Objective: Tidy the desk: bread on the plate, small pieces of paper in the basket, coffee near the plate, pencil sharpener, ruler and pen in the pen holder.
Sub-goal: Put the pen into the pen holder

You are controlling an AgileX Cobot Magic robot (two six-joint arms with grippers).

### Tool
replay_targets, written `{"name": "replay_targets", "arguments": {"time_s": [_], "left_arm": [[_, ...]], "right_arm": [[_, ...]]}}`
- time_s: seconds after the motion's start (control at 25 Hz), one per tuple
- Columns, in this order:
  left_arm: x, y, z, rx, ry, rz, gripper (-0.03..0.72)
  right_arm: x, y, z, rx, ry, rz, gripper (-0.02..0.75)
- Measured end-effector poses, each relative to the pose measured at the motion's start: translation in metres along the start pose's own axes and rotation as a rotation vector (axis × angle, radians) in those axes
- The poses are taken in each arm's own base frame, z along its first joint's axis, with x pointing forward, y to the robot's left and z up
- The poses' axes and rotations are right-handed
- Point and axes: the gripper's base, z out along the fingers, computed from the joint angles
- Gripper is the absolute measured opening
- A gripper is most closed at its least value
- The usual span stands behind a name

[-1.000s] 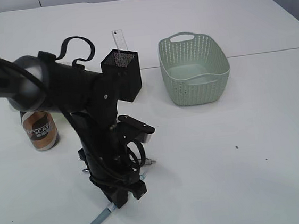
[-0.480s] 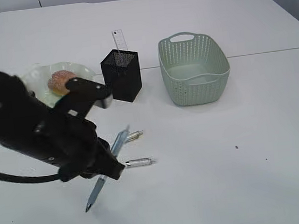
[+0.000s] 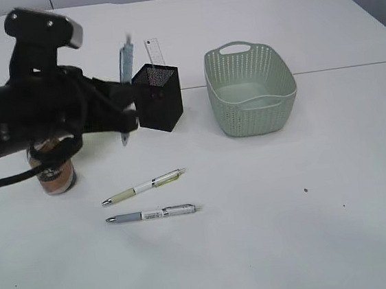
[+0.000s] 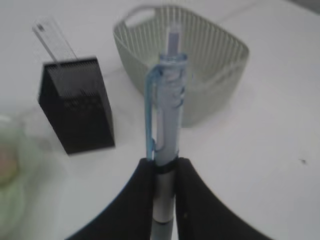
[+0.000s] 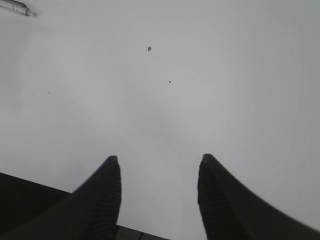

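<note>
My left gripper (image 3: 125,118) (image 4: 164,169) is shut on a light blue pen (image 3: 126,58) (image 4: 169,100) and holds it upright in the air, just left of the black mesh pen holder (image 3: 158,96) (image 4: 77,102). A clear ruler (image 3: 153,51) (image 4: 54,41) stands in the holder. Two more pens lie on the table: a greenish one (image 3: 142,186) and a grey one (image 3: 152,214). The coffee can (image 3: 54,171) stands at the left, partly behind my arm. The plate (image 4: 9,175) shows blurred at the left wrist view's edge. My right gripper (image 5: 159,165) is open over bare table.
A pale green basket (image 3: 251,90) (image 4: 200,65) stands right of the pen holder and looks empty. My left arm (image 3: 31,113) hides the plate and bread in the exterior view. No pencil sharpener or paper pieces are in view.
My left arm has lifted the blue pen off the table front and carried it up and back, to beside the pen holder. The arm now covers the plate.
</note>
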Motion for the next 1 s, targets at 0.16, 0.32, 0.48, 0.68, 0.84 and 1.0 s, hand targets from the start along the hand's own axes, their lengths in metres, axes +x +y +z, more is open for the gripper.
{"name": "replay_targets", "arguments": {"time_s": [0.16, 0.32, 0.48, 0.68, 0.84, 1.0], "left_arm": [[-0.016, 0.017, 0.017, -0.058, -0.142, -0.017, 0.071], [-0.036, 0.027, 0.046, -0.08, -0.201, -0.017, 0.071], [-0.046, 0.038, 0.081, -0.102, -0.236, -0.02, 0.071], [-0.047, 0.054, 0.117, -0.136, -0.249, -0.048, 0.071], [-0.048, 0.06, 0.141, -0.15, -0.267, -0.08, 0.071], [-0.042, 0.065, 0.16, -0.166, -0.269, -0.121, 0.071]], "right_arm": [[0.0, 0.0, 0.0, 0.0, 0.0, 0.0, 0.368], [0.0, 0.0, 0.0, 0.0, 0.0, 0.0, 0.368], [0.0, 0.0, 0.0, 0.0, 0.0, -0.002, 0.368], [0.0, 0.0, 0.0, 0.0, 0.0, -0.002, 0.368], [0.0, 0.0, 0.0, 0.0, 0.0, -0.003, 0.367], [0.0, 0.0, 0.0, 0.0, 0.0, -0.003, 0.367]]}}
